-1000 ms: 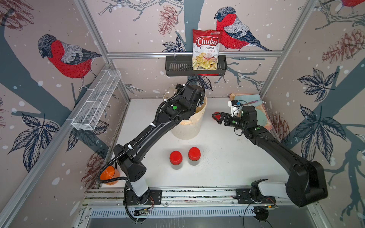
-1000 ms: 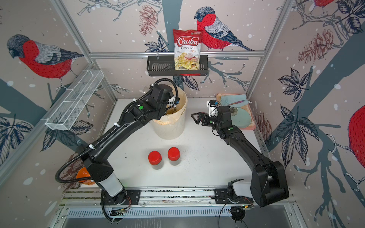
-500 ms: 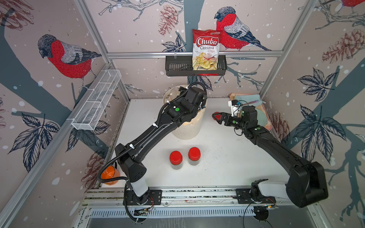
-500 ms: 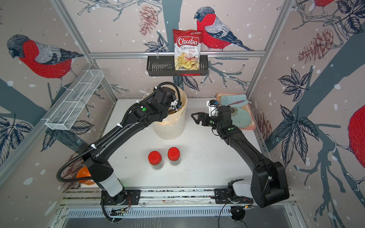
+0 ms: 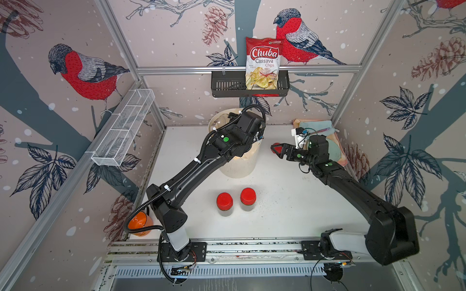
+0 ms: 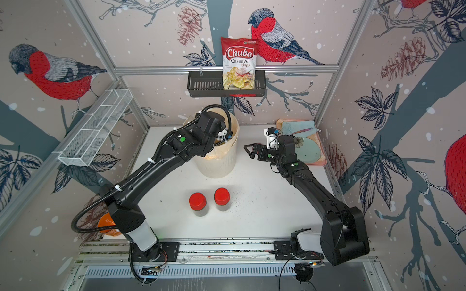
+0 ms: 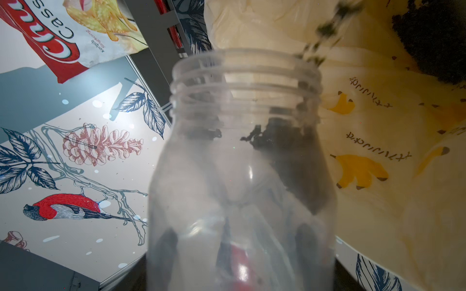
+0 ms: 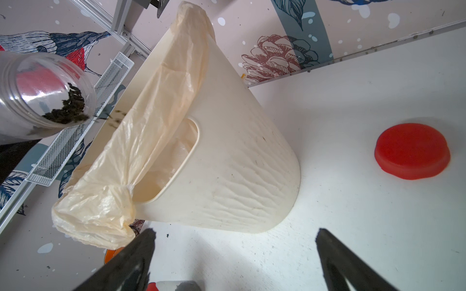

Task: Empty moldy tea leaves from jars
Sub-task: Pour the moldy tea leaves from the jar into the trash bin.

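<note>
White tabletop: left gripper clamped round the open jar, tilted mouth-down over the lined bin, tea leaves spilling from its mouth. Right gripper hangs beside the bin, jaws spread wide, empty. Two capped jars stand side by side mid-table.

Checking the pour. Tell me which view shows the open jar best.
Right wrist view: the open jar is sharp, tilted, tea leaves spilling toward the bin. Left wrist view shows it close but blurred. In both top views the left arm hides much of it.
</note>
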### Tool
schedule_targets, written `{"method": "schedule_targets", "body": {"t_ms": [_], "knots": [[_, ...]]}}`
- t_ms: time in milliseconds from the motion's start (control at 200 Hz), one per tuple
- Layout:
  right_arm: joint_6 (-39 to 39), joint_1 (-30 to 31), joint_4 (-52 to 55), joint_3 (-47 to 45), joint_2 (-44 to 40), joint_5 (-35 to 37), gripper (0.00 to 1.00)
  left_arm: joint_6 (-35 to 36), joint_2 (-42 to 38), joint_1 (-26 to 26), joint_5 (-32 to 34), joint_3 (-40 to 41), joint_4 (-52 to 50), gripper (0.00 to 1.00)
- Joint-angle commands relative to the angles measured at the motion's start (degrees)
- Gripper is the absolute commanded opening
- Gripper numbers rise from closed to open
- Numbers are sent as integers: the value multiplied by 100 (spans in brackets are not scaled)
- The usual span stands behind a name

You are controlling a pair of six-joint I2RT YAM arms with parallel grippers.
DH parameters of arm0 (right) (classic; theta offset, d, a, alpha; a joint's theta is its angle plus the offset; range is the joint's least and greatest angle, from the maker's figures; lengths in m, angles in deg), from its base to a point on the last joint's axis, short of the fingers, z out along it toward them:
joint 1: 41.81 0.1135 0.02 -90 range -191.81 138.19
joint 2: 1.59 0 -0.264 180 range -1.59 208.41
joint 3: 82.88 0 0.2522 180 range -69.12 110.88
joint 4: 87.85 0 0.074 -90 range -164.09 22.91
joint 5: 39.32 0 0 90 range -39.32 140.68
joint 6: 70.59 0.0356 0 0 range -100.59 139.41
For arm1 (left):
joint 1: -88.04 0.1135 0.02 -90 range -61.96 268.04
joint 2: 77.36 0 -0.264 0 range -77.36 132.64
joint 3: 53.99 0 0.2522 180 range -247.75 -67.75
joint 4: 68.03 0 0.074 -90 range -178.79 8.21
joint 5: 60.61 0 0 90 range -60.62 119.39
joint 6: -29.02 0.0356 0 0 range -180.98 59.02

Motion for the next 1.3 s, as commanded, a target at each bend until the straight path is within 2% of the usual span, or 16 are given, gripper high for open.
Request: {"method": "schedule_targets", "body": {"t_ms": [0,210,480,720,996,1141,1296], "knots": [[-12,4,-195,0,-26,-79,100,33,-26,44,52,-48,4,47],[14,25,-210,-13,-43,-52,99,-147,9,145,-29,366,-79,46],[1,25,-217,-7,10,-97,100,76,46,146,65,-319,-9,46],[29,55,-256,-23,33,-95,99,-132,68,154,-84,225,-35,46],[-25,58,-208,-10,10,-103,99,117,177,154,13,-460,14,46],[-21,71,-220,-20,9,-95,99,-274,183,154,-259,-19,-300,46],[-29,68,-200,-19,-14,-87,100,-555,356,154,-432,-153,-633,46]]}}
